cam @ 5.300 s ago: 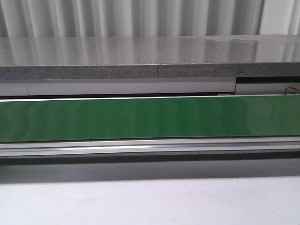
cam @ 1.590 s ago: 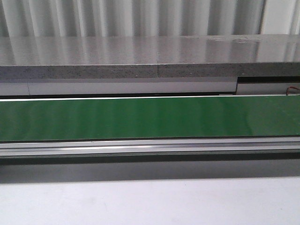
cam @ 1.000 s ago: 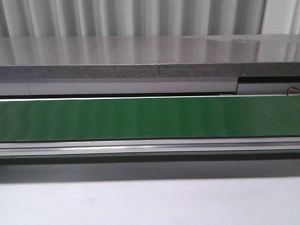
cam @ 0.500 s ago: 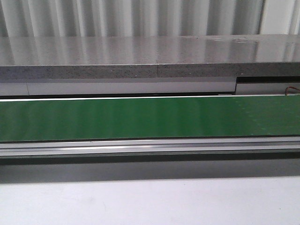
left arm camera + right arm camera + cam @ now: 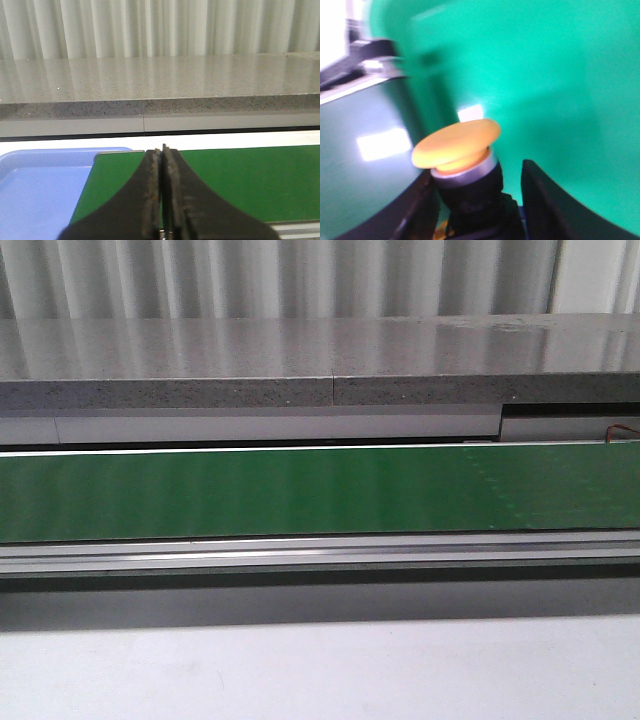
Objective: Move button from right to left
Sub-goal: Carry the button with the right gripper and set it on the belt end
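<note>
Front view: only the green conveyor belt point(image 5: 300, 495) and the grey table point(image 5: 300, 360) behind it are seen; neither arm is shown. Left wrist view: the left claw point(image 5: 162, 200) is pressed together, empty, levelled over the belt beside a blue tray point(image 5: 45, 185). Right wrist view: the button point(image 5: 457, 150) is clamped in the right claw point(image 5: 480, 200) above the belt; given the blur, slippage is judged possible.

No legible text or markings anywhere.
</note>
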Controlling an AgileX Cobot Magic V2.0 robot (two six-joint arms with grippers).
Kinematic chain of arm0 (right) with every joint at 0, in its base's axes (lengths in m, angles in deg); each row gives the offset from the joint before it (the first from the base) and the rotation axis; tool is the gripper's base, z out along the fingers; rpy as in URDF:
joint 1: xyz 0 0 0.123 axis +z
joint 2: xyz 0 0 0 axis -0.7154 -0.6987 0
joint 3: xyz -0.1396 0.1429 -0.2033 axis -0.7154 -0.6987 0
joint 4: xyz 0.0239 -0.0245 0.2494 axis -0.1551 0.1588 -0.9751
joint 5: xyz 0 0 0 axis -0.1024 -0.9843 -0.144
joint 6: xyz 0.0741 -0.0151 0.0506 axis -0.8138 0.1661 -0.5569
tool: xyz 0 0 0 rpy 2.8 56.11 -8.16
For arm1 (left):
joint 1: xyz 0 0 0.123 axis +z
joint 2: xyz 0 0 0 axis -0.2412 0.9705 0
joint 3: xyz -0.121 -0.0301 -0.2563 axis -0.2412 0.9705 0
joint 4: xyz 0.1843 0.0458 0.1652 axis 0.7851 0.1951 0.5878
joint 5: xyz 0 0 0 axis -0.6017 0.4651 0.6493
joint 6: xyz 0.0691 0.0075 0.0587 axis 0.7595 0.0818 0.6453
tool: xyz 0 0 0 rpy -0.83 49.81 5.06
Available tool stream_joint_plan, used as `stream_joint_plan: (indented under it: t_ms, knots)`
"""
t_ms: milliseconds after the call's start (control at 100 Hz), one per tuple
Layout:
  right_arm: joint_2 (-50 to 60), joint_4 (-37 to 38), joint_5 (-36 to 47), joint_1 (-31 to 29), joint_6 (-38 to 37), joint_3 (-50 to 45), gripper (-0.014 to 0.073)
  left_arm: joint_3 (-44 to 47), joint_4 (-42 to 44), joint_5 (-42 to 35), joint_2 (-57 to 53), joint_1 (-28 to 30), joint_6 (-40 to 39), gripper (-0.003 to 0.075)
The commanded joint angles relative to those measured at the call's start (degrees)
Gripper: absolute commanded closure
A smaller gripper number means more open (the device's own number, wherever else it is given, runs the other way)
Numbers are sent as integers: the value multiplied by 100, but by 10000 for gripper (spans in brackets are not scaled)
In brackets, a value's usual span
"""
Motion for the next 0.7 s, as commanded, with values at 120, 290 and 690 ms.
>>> stream_joint_plan:
  t_ms: [120, 290, 690]
  knots:
    - [673, -134, -171, 639, 52, 177, 344, 138, -45, -439, -195, -49, -59, 740]
    - [628, -162, -235, 1058, 41, 90, 344, 138, -45, -439, -195, -49, -59, 740]
    - [244, -239, -287, 1146, -164, 34, 279, 138, -45, -439, -195, -49, -59, 740]
